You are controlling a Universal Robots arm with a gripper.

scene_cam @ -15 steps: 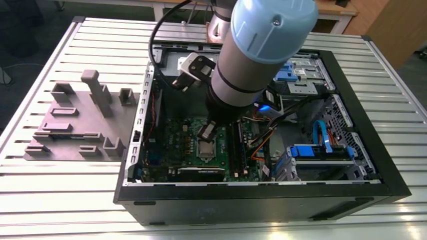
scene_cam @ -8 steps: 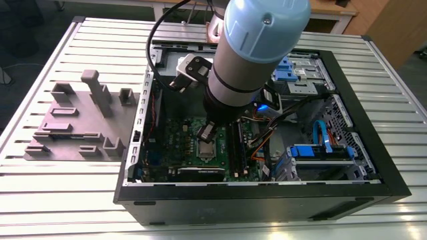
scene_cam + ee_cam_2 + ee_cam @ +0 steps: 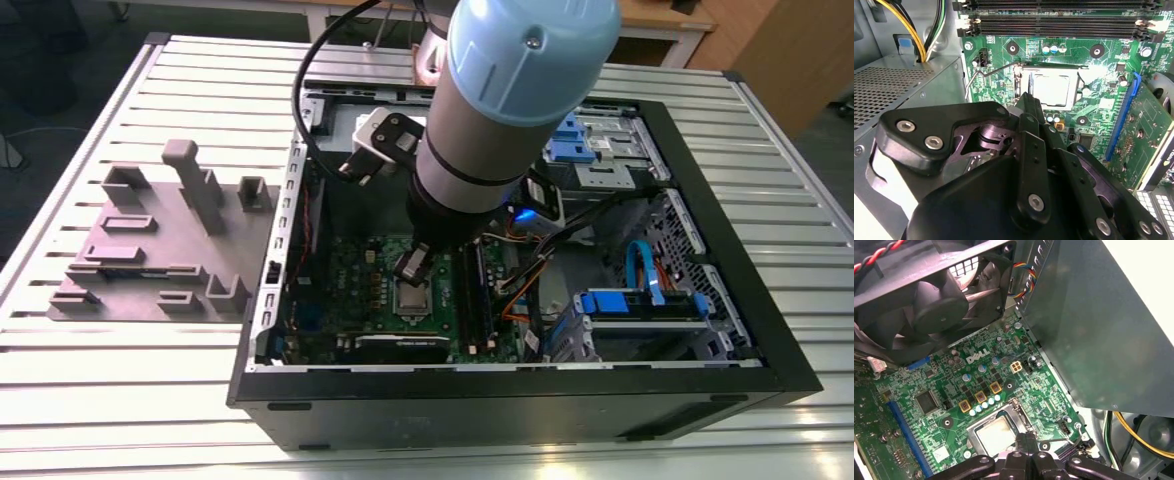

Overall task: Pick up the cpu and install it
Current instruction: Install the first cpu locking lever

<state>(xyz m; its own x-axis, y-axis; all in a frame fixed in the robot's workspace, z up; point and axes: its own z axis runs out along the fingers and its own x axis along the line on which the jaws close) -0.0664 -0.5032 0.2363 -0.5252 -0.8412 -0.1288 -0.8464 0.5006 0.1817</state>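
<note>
at the tip of the arm, the fingers (image 3: 1022,444) are drawn together to a narrow point with nothing visible between them, low over the green motherboard (image 3: 949,410). just beyond their tips, near enough that i cannot tell touching from apart, the cpu (image 3: 995,432) lies flat inside its socket frame, pale metal top up with a faint stain on it. a thin wire lever (image 3: 976,75) sits beside the socket. farther out from the fingers: a black fan (image 3: 929,300), the memory slots (image 3: 1054,20), then the walls of the open computer case (image 3: 534,400) on the slatted counter (image 3: 134,390), and a grey tray (image 3: 147,250) well apart. judgement: the chip looks light, stiff and thin, slick on top and likely fragile underneath. best taken by two opposite edges of the rim, kept level, never pinched across the faces.
</note>
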